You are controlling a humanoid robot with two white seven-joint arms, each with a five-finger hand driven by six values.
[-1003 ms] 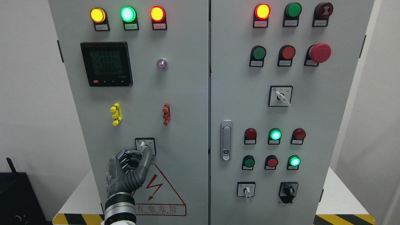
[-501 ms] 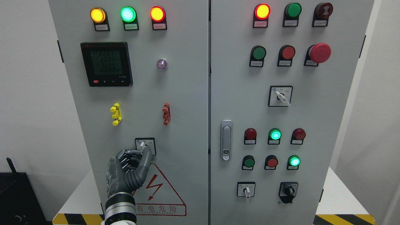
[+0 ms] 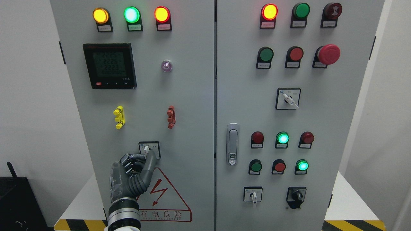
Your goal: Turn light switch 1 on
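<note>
Light switch 1 (image 3: 146, 148) is a small rotary selector with a white lever in a black-framed plate, low on the left cabinet door (image 3: 192, 96). Its lever points up and slightly left. My left hand (image 3: 147, 155) comes up from the lower left and sits right at the switch. The thumb (image 3: 151, 160) lies against the knob's lower right side, and the curled fingers (image 3: 130, 160) close in from the lower left, hiding the knob's base. The right hand is out of sight.
Above the switch are a yellow (image 3: 118, 117) and a red terminal block (image 3: 171, 117), a digital meter (image 3: 109, 65) and three lit lamps. The right door carries a handle (image 3: 232, 143), push buttons, other selectors and a red emergency button (image 3: 328, 54). A red warning triangle (image 3: 163, 195) lies under my hand.
My hand and the switch lever hold the same position. Only the meter's digits flicker.
</note>
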